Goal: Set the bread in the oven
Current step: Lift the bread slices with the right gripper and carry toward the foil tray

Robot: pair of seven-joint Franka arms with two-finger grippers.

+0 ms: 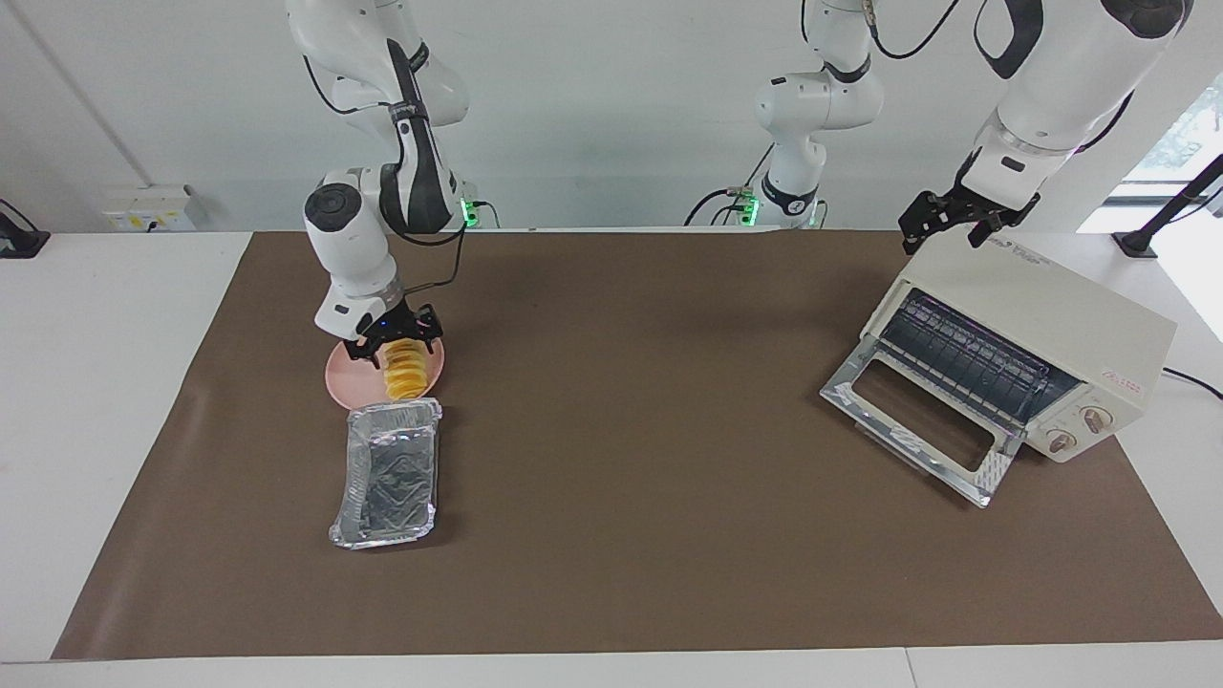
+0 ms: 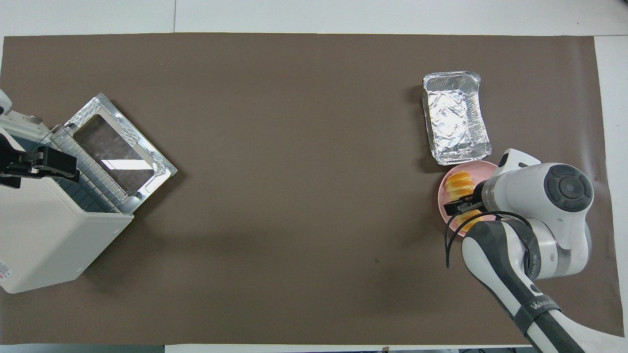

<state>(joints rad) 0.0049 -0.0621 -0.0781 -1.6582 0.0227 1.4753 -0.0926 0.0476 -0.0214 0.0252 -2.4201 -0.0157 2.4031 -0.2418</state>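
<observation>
A: where's the bread (image 1: 405,373)?
B: on the pink plate (image 1: 346,380) about midway between the counter (image 1: 611,535)'s robot-side and far edges, long axis toward the empty foil tray (image 1: 390,473). Right end effector (image 1: 394,344) straddles it, open. Left end effector (image 1: 951,222) wide open over the oven (image 1: 1041,315), door down.

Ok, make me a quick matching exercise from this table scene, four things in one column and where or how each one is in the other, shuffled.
Things:
1. bread
2. foil tray
3. oven door
4. left gripper

States:
A. over the oven's top
B. dropped open
C. on the pink plate, right gripper around it
D. empty, beside the plate, farther from the robots

Pairs: 1-C, 2-D, 3-B, 4-A
</observation>
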